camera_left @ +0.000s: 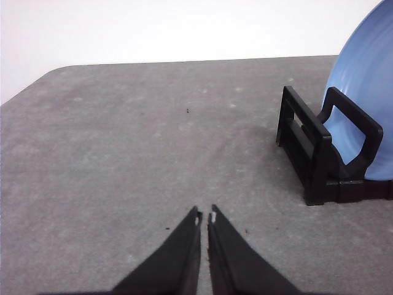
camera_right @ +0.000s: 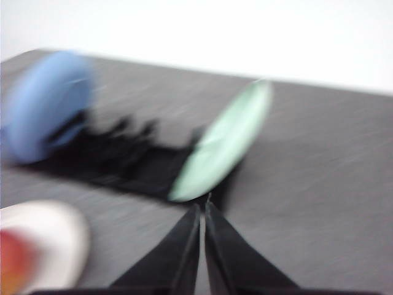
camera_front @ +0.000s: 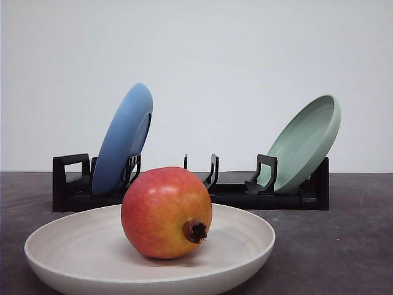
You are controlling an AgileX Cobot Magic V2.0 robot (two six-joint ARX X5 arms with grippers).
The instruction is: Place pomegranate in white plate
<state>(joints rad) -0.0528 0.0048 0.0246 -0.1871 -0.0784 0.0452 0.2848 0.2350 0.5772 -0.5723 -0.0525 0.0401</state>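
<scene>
The pomegranate (camera_front: pixel 166 212), red with yellow-orange patches and a dark crown tip facing front-right, rests inside the white plate (camera_front: pixel 55 246) at the near middle of the table. In the blurred right wrist view the pomegranate (camera_right: pixel 12 261) and white plate (camera_right: pixel 55 243) sit off to one side, apart from my right gripper (camera_right: pixel 202 206), which is shut with nothing held. My left gripper (camera_left: pixel 205 215) is shut and empty above bare grey table, near the rack's end.
A black dish rack (camera_front: pixel 73 184) stands behind the white plate, holding a tilted blue plate (camera_front: pixel 123 141) on the left and a pale green plate (camera_front: pixel 304 141) on the right. The grey table (camera_front: pixel 344 246) meets a white wall behind.
</scene>
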